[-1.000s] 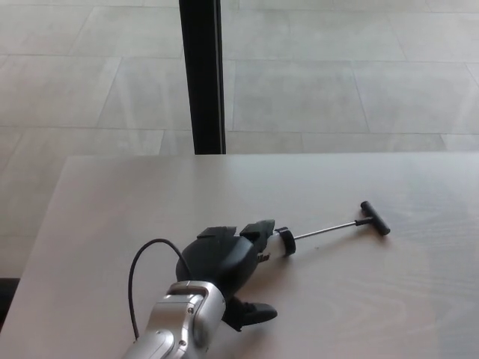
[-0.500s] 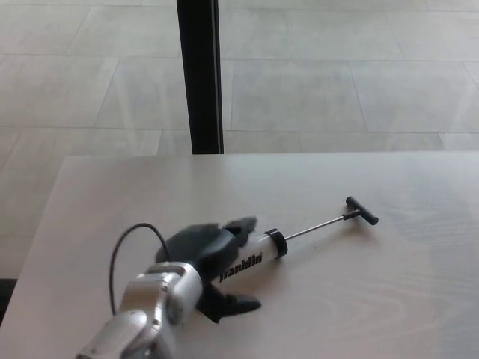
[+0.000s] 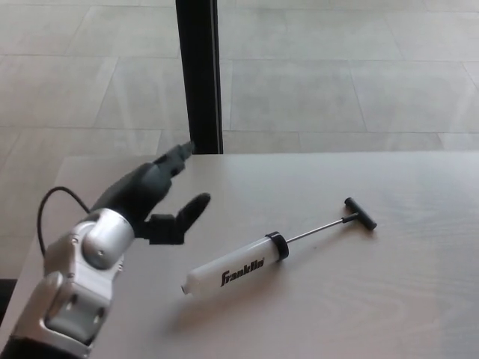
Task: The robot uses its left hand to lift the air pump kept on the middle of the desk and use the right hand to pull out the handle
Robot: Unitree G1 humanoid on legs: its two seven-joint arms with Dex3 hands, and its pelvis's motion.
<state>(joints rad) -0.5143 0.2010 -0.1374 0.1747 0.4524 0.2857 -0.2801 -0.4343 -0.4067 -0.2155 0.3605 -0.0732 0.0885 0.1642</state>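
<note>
Now | pale wood desk (image 3: pixel 389 299), tiled floor (image 3: pixel 337 82) behind | air pump (image 3: pixel 236 271) lying | left hand (image 3: pixel 153 196) spread, empty

My left hand (image 3: pixel 153 196) hangs with fingers spread above bare desk (image 3: pixel 389 299). Below and to its right the air pump (image 3: pixel 233 271) lies flat, its handle (image 3: pixel 360 214) drawn out; nothing else blocks the surface. A dark post (image 3: pixel 198 75) stands just beyond my fingertips.
</note>
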